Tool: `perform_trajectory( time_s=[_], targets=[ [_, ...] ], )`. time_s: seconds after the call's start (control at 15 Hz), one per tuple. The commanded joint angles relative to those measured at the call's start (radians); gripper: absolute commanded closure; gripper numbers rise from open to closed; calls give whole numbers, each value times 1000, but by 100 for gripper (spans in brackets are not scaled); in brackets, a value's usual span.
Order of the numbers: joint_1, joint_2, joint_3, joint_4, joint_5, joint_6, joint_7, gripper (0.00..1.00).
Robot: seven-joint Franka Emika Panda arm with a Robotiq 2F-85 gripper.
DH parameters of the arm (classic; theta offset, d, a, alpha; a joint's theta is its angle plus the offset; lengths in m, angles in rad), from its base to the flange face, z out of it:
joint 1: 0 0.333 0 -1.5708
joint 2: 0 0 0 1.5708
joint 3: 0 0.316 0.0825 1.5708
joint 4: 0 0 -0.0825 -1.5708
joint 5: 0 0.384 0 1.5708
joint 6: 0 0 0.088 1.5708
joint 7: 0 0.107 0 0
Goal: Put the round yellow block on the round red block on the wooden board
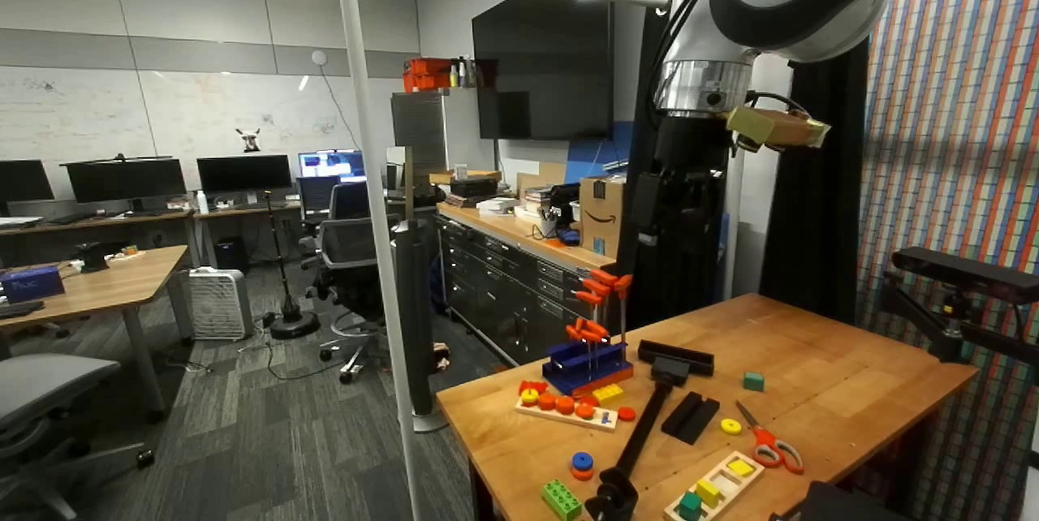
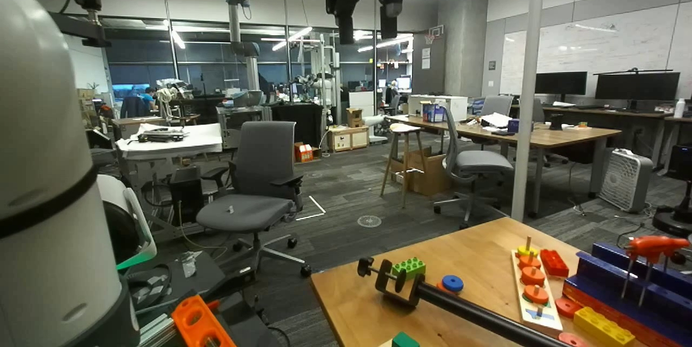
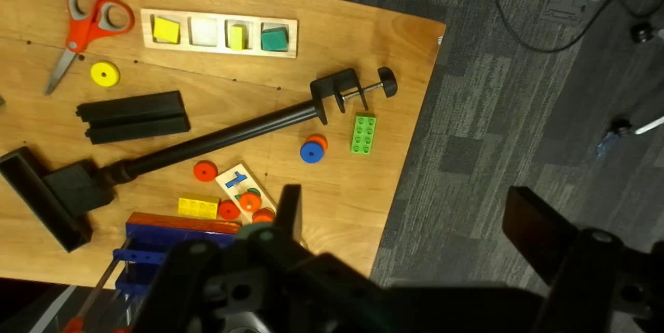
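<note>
A loose round yellow block (image 1: 730, 426) lies flat on the table near the scissors; it also shows in the wrist view (image 3: 105, 73). The wooden board (image 1: 605, 422) has round red blocks (image 1: 566, 405) on its pegs and a second round yellow block (image 1: 529, 397) on its far end peg. The board also shows in an exterior view (image 2: 547, 321) and partly in the wrist view (image 3: 228, 173), where my finger hides its far end. Loose round red blocks (image 3: 205, 171) lie beside it. My gripper (image 3: 404, 189) is open and empty, high above the table edge; it also shows in an exterior view (image 2: 367, 36).
A black clamp bar (image 3: 223, 138) crosses the table. Orange scissors (image 3: 93, 19), a black grooved piece (image 3: 135, 118), a shape tray (image 3: 181, 47), a blue disc (image 3: 311, 152), a green brick (image 3: 363, 134) and a yellow brick (image 3: 198, 206) lie around. A blue tool rack (image 1: 568, 371) stands behind the board.
</note>
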Motion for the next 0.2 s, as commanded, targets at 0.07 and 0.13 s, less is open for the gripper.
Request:
perform_trajectory(
  time_s=[0.07,0.13],
  targets=[
    [-22,33,17,3,12,7,-11,0],
    [-22,47,17,3,11,9,-11,0]
  ],
)
